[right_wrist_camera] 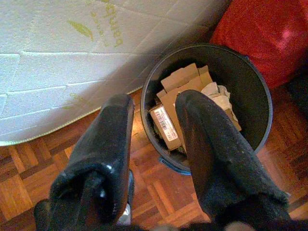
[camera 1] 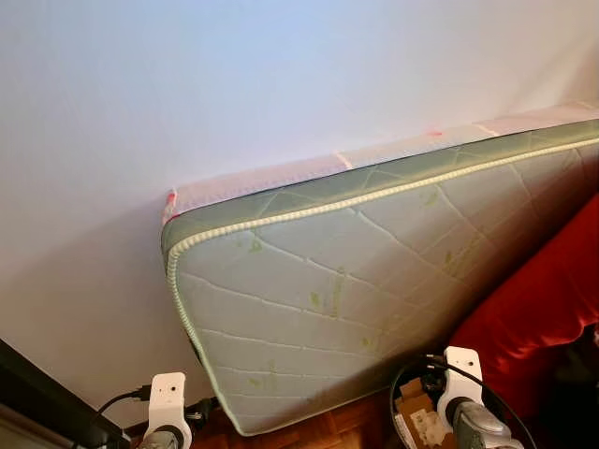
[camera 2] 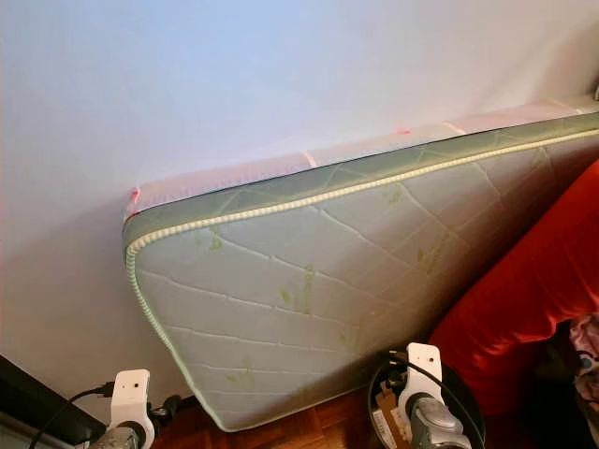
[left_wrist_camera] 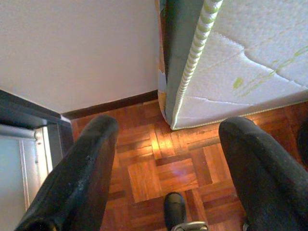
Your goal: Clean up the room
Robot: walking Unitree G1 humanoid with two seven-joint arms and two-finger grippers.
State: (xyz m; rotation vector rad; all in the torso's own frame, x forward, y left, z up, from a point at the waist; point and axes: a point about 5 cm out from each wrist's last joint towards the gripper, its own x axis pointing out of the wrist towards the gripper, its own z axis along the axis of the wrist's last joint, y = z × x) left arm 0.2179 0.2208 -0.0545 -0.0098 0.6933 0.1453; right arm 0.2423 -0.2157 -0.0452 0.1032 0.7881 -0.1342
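- The task's likeliest object here is the black waste bin (right_wrist_camera: 250,86), which stands on the parquet floor (left_wrist_camera: 159,168) just beside the lower edge of the mattress (camera 1: 374,271) and close to a red fabric mass (camera 1: 543,299), perhaps a sofa or bedding.
- The bin holds cardboard pieces (right_wrist_camera: 180,89), a small labelled box (right_wrist_camera: 166,126) and crumpled pale paper (right_wrist_camera: 219,96). That load looks light and loose, and the cardboard should be stiff enough to pinch by an edge, while the paper would crush easily.
- The bin itself seems a light, rigid plastic tub. Its thin round rim is the sensible place to take hold, though a smooth wall may slip between padded fingers.
- The right gripper (right_wrist_camera: 154,125) hangs above the bin's near rim with its two black fingers parted by a narrow gap and nothing between them.
- The left gripper (left_wrist_camera: 166,159) hangs over bare floor near the mattress corner, its fingers spread wide and empty.
- The quilted mattress leans tilted against the white wall (camera 1: 234,84), resting on one long edge. It looks bulky and heavy, too floppy for a two-finger grip.
- The floor is glossy wood parquet, probably slick under a dragged bin.
- A dark baseboard (left_wrist_camera: 110,105) runs along the wall, and a dark-framed panel (left_wrist_camera: 29,144) stands to the left.
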